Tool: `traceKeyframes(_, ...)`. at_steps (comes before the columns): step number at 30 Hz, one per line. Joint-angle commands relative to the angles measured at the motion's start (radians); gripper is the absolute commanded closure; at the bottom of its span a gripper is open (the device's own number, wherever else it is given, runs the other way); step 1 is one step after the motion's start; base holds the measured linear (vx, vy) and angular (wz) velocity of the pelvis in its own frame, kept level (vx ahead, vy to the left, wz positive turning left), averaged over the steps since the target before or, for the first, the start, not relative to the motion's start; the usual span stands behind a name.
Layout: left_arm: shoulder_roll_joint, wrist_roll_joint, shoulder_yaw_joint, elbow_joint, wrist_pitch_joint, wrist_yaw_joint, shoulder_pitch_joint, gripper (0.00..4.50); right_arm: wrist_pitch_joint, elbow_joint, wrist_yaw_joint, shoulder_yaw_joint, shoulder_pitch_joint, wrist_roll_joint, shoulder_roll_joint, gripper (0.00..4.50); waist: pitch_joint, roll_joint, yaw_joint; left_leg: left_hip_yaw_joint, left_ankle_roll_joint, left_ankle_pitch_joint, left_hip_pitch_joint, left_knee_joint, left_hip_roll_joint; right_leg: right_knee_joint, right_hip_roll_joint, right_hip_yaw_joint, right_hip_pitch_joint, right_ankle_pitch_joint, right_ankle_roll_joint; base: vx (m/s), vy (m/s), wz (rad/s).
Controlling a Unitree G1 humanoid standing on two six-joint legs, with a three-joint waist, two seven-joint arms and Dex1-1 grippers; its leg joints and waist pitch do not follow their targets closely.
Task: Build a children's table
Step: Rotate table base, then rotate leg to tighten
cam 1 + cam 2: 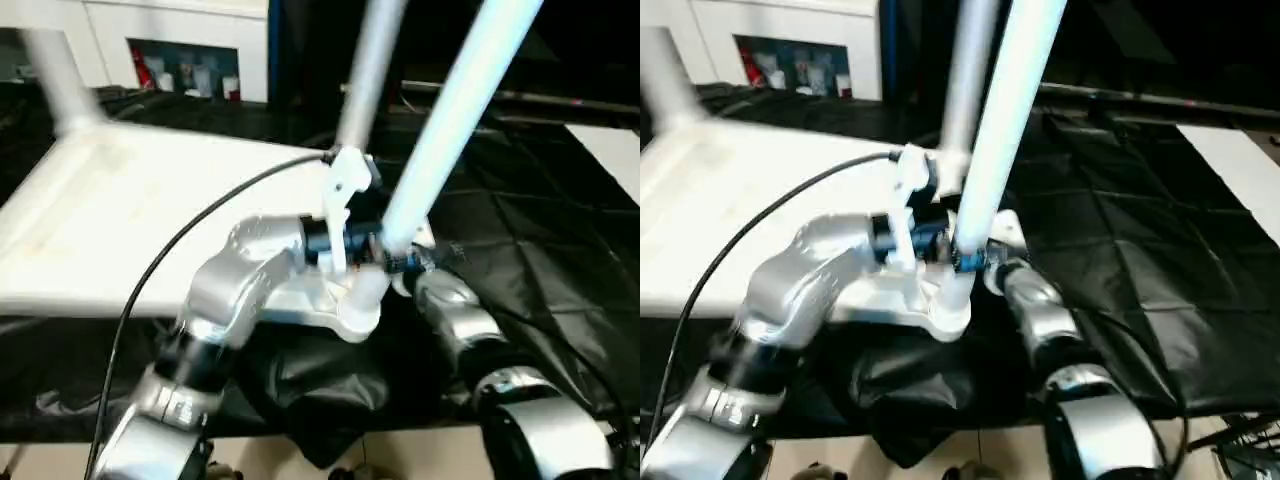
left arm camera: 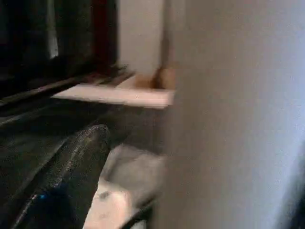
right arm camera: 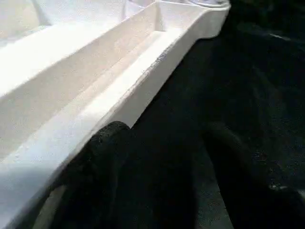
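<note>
Item: upturned white square top (image 1: 130, 220), lying left of centre on black-covered tabletop (image 1: 540, 260), near corner toward lower centre of frame. Tilted leg (image 1: 450, 130): rises from near corner socket (image 1: 358, 312) toward upper right of frame, foot at or in the socket; depth of seating not visible. Left claw (image 1: 335, 245): pressed close against foot of that leg, grip not to be told. Right claw (image 3: 162, 143): spread wide, holding nothing, set just beside the top's rim over black cloth. Risks, as judged: leans rather than stands square, so likely binds or pops out of the socket if pushed down at this angle; may swing into centre leg (image 1: 368, 70) just beside it; may shove the top across slack cloth, with nothing seen pinning it. Count: tops, one; legs in view, three (tilted leg, centre leg, upper-left leg (image 1: 55, 75)); fourth leg, not seen; claws, two; flat white board (image 1: 610, 150), one, at upper right; black cables (image 1: 170, 250), two.
</note>
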Motion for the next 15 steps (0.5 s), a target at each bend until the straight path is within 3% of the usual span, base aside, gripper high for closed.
traceKeyframes(1,0.039,0.081,-0.021,0.071,-0.058,0.019,-0.019,0.04,-0.022,0.014,0.017,-0.001,-0.023,-0.013,-0.024,1.57,-0.075,0.020,0.010,-0.020,0.030,-0.127,0.005,-0.061,0.036,-0.062,-0.079,0.054,0.062,-0.069,-0.208,0.000,0.000,0.00)
traceKeyframes(7,0.119,0.116,-0.018,0.133,-0.103,-0.011,-0.010,0.04,-0.027,0.002,0.050,-0.029,-0.015,0.009,-0.091,1.57,-0.072,0.029,0.030,-0.017,0.020,-0.136,0.008,-0.060,0.034,-0.063,-0.082,0.056,0.061,-0.090,-0.217,0.000,0.000,0.00)
traceKeyframes(9,0.155,0.131,-0.025,0.154,-0.134,-0.047,0.000,0.04,-0.026,-0.019,0.094,-0.032,-0.004,0.017,-0.119,1.57,-0.073,0.035,0.031,-0.019,0.016,-0.146,0.008,-0.061,0.035,-0.065,-0.081,0.054,0.061,-0.097,-0.217,0.000,0.000,0.00)
traceKeyframes(10,0.188,0.138,-0.033,0.162,-0.154,-0.087,0.013,0.04,-0.026,-0.046,0.143,-0.024,0.011,0.016,-0.145,1.57,-0.074,0.048,0.033,-0.020,0.012,-0.143,0.008,-0.061,0.035,-0.059,-0.082,0.055,0.062,-0.081,-0.224,0.000,0.000,0.00)
traceKeyframes(11,0.209,0.143,-0.038,0.166,-0.167,-0.114,0.023,0.04,-0.027,-0.065,0.176,-0.017,0.022,0.014,-0.162,1.57,-0.073,0.040,0.032,-0.019,0.017,-0.150,0.007,-0.061,0.036,-0.062,-0.082,0.055,0.062,-0.077,-0.226,0.000,0.000,0.00)
traceKeyframes(12,0.234,0.138,-0.047,0.165,-0.167,-0.159,0.034,0.04,-0.025,-0.095,0.230,-0.003,0.039,0.011,-0.184,1.57,-0.073,0.047,0.033,-0.020,0.018,-0.150,0.008,-0.061,0.036,-0.060,-0.081,0.056,0.063,-0.069,-0.228,0.000,0.000,0.00)
traceKeyframes(15,0.275,0.144,-0.078,0.184,-0.168,-0.224,0.045,0.04,-0.014,-0.171,0.351,0.032,0.085,0.012,-0.232,1.57,-0.073,0.044,0.038,-0.016,0.032,-0.137,0.008,-0.059,0.034,-0.060,-0.080,0.057,0.063,-0.053,-0.239,0.000,0.000,0.00)
